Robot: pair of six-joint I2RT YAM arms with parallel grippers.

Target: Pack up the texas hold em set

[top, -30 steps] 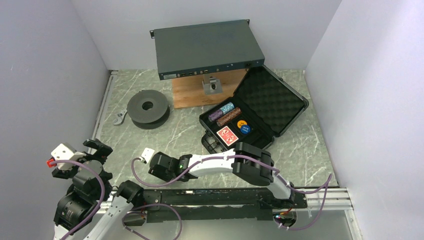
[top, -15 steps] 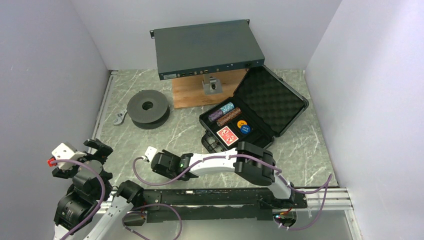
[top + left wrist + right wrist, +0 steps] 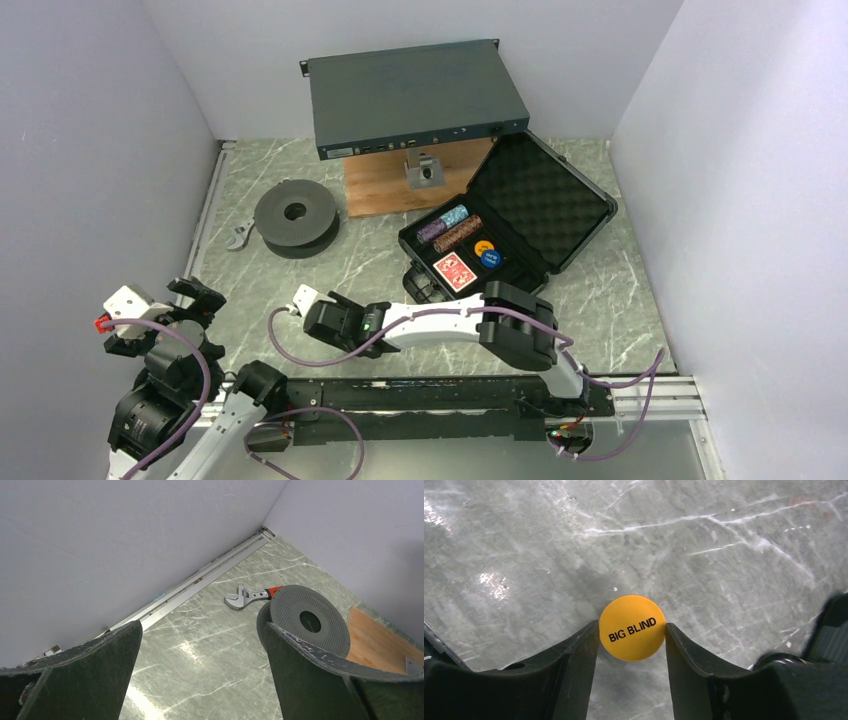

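Note:
The black case [image 3: 555,200] lies open at the right, foam-lined lid tilted back. Its tray holds purple, brown and teal chip stacks [image 3: 450,226], a red-backed card deck [image 3: 455,270], an orange disc [image 3: 483,247] and a blue disc [image 3: 490,259]. My right gripper [image 3: 322,318] is low over the table, left of the case. In the right wrist view it [image 3: 632,627] is shut on a yellow disc [image 3: 632,628] marked BIG BLIND, pinched by its edges. My left gripper [image 3: 160,320] is open and empty at the near left, which also shows in the left wrist view [image 3: 202,630].
A dark grey spool [image 3: 293,216] and a red-handled wrench [image 3: 240,238] lie at the left; both show in the left wrist view, spool [image 3: 310,622] and wrench [image 3: 250,595]. A teal-grey metal box [image 3: 410,95] is held up above a wooden board [image 3: 385,185] at the back. Walls enclose three sides.
My right gripper has shifted a little away from the near edge and to the right. The left arm has not moved.

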